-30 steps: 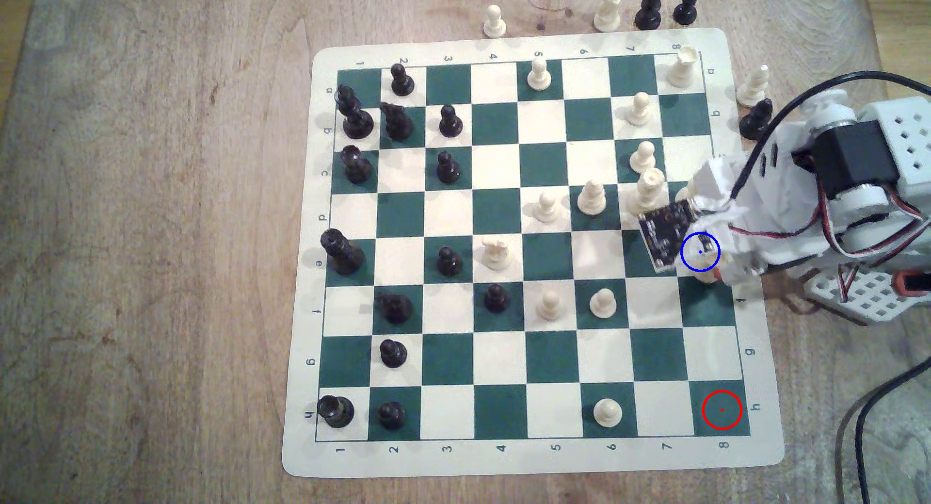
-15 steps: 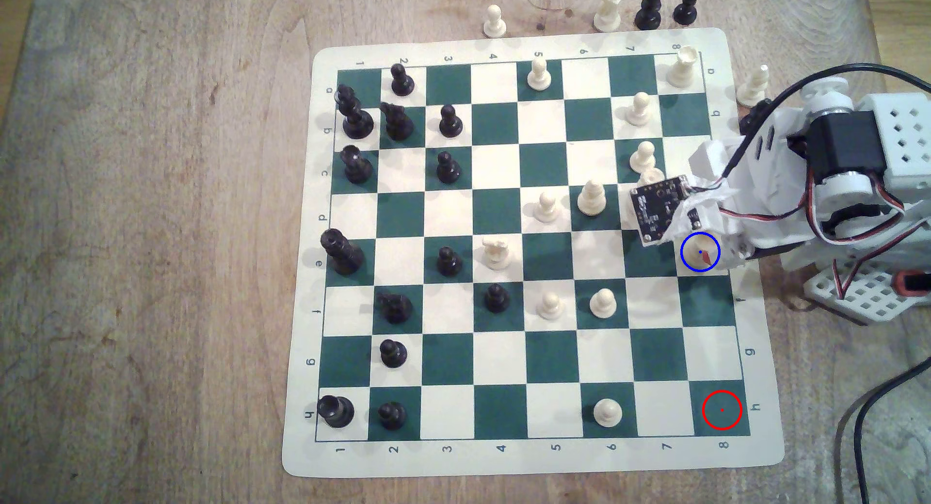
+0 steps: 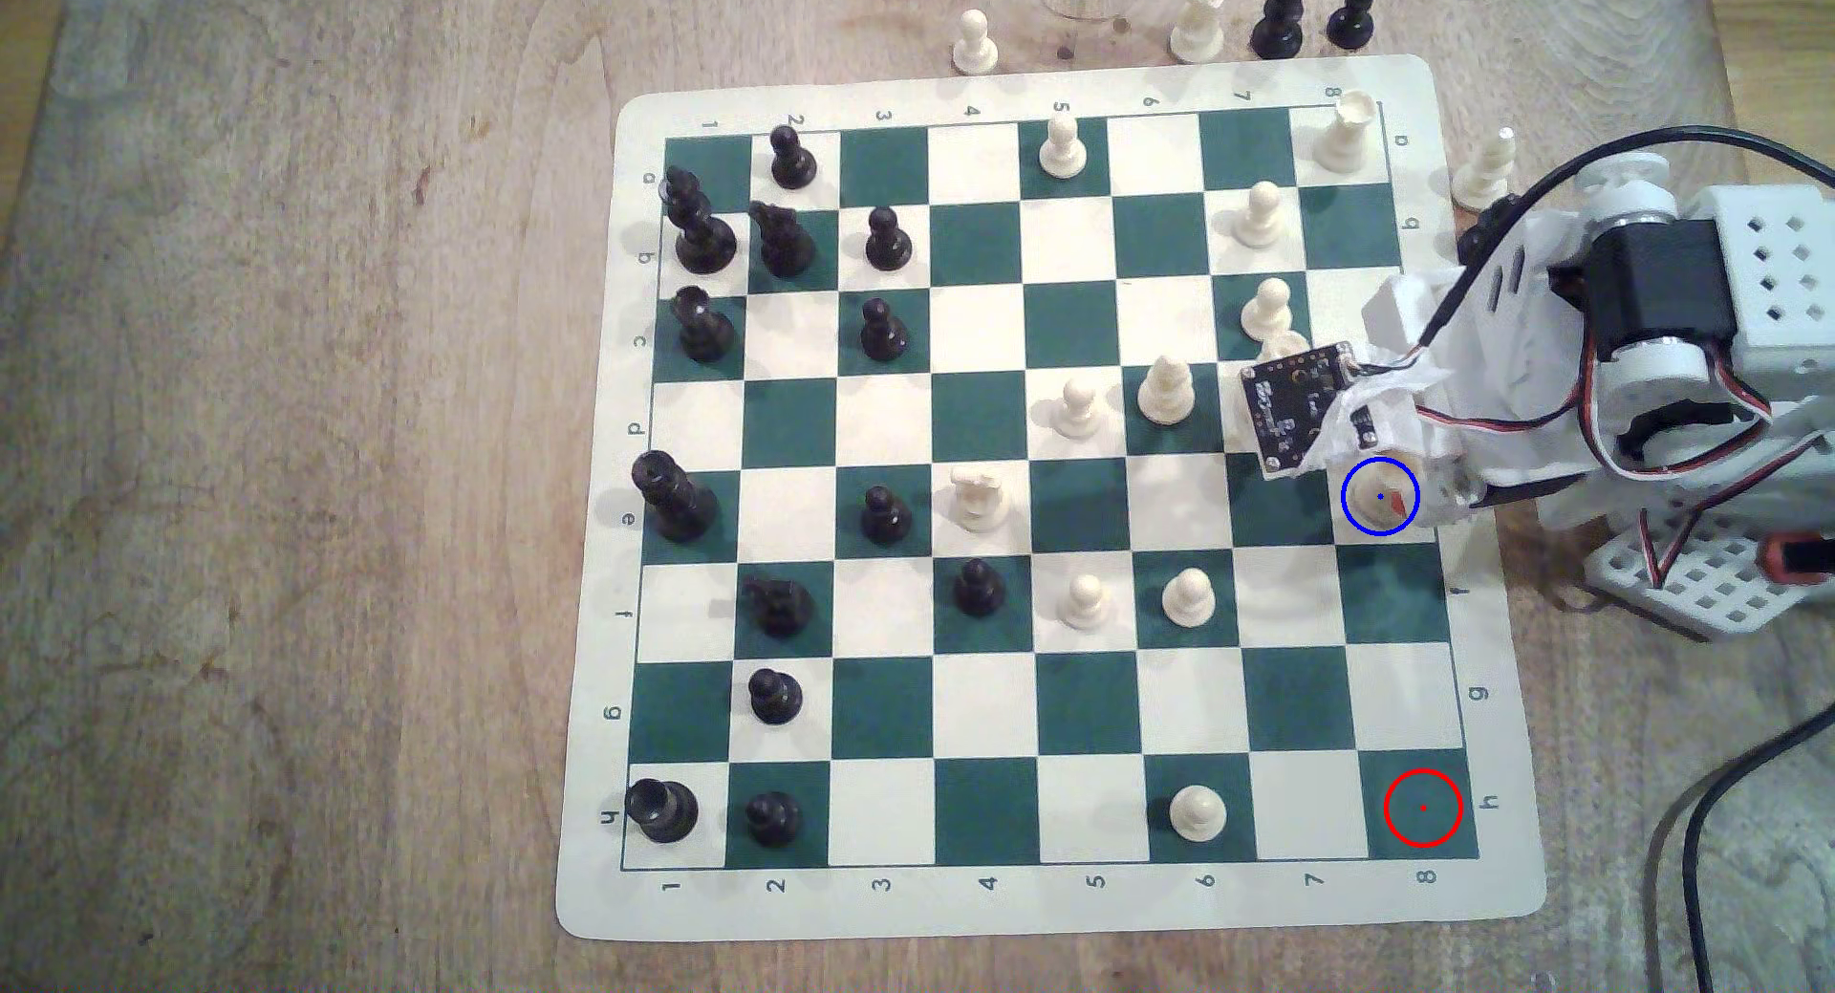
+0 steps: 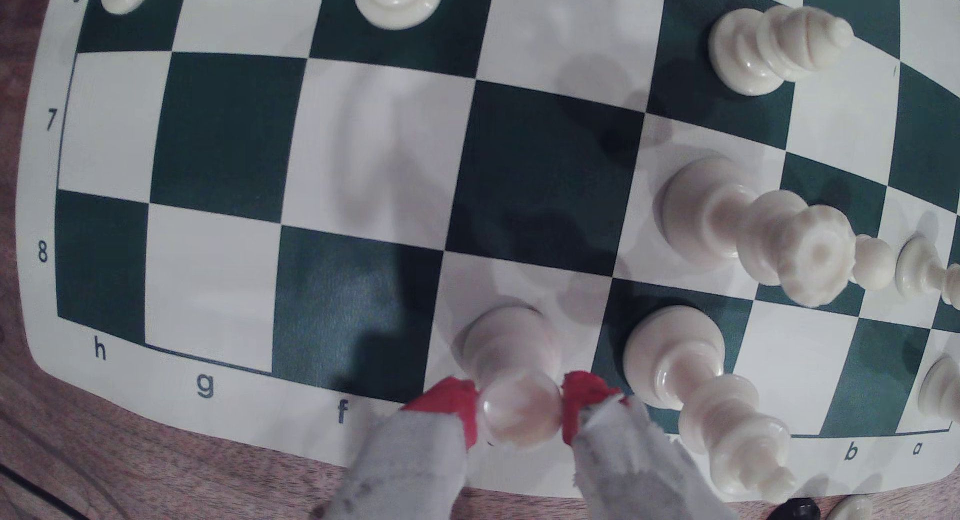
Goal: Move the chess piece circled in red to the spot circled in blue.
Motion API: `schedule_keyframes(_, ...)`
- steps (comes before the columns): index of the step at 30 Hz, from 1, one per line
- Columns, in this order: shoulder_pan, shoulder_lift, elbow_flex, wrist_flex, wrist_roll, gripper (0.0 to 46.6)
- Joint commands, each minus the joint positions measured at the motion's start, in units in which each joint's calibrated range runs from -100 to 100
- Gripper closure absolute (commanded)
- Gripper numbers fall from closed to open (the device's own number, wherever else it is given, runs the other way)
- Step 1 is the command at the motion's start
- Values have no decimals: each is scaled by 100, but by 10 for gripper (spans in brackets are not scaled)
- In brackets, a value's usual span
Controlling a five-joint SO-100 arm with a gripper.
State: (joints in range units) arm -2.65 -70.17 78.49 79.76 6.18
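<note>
chess piece (image 4: 511, 353) stands upright on the spot (image 3: 1362, 513), far-right board edge in the exterior view | gripper (image 4: 519, 408) red-tipped, closed against piece's rounded head from both sides | handling: likely light, rigid, glossy plastic, may slip; hold at neck under head | red-ringed green square (image 3: 1423, 807) vacant

One chess board (image 3: 606, 457) on the table (image 3: 298, 457); cream pieces (image 3: 1062, 146) on it, thirteen, counting the chess piece (image 3: 1372, 482); black pieces (image 3: 887, 239) on it, thirteen as far as shows; beyond the board's edges, three cream and at least two black; one blue ring (image 3: 1342, 497); one red ring (image 3: 1423, 770).
</note>
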Motion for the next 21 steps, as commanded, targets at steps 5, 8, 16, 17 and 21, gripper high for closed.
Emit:
schedule_keyframes(5, 58, -29, -52, -204, 24, 441)
schedule_keyframes(8, 27, -37, -34, -253, 24, 414)
schedule_keyframes(16, -4, 48, -25, -253, 39, 413)
schedule_keyframes(17, -4, 82, -25, -253, 49, 414)
schedule_keyframes(21, -4, 141, -16, -253, 54, 402)
